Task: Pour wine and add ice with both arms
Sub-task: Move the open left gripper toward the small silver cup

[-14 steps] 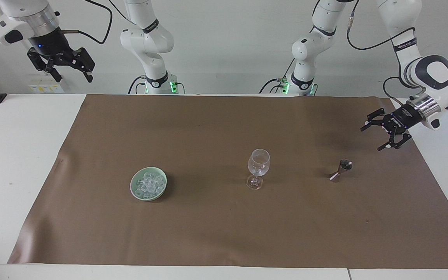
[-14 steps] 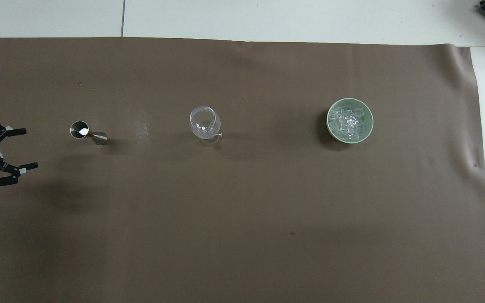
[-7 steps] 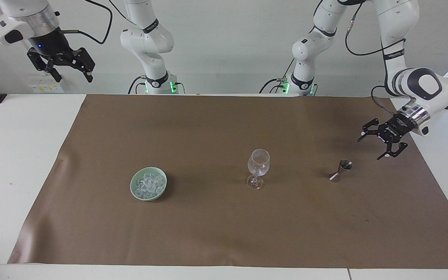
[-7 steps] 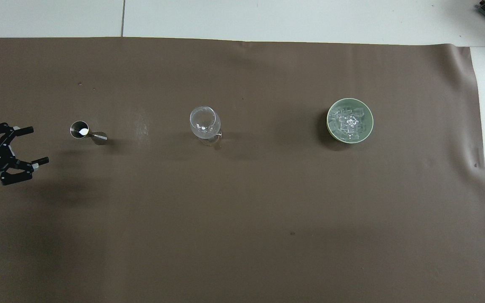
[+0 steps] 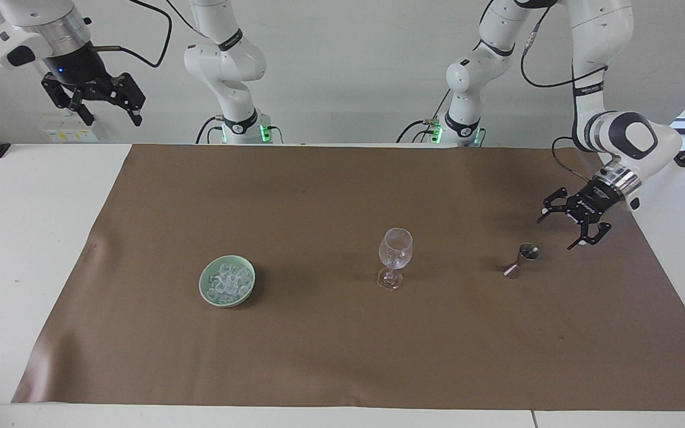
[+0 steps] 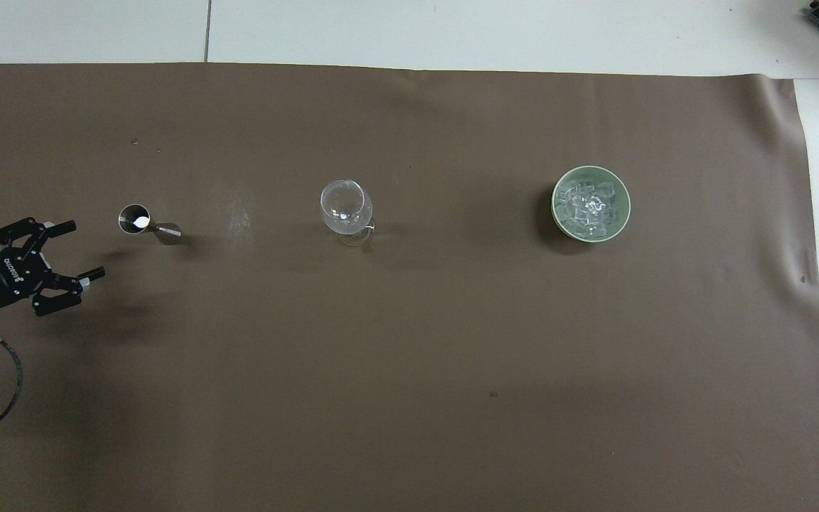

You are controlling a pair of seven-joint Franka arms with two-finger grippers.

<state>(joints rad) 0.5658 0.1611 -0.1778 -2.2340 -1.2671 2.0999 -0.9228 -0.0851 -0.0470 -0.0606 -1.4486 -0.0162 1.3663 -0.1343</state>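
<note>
Two grippers, both spread and empty. Your left gripper [image 5: 555,232] hangs near the jigger [image 5: 521,260]; your right gripper [image 5: 112,115] waits high, off the mat [image 5: 319,356].

clear ice [image 5: 228,280] cubes heaped in bowl, stemmed glass [image 5: 394,257] upright

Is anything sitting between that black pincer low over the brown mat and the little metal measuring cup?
Nothing visible. The open left pincer hangs beside the small steel hourglass-shaped measuring cup, with only bare brown mat between them.
</note>
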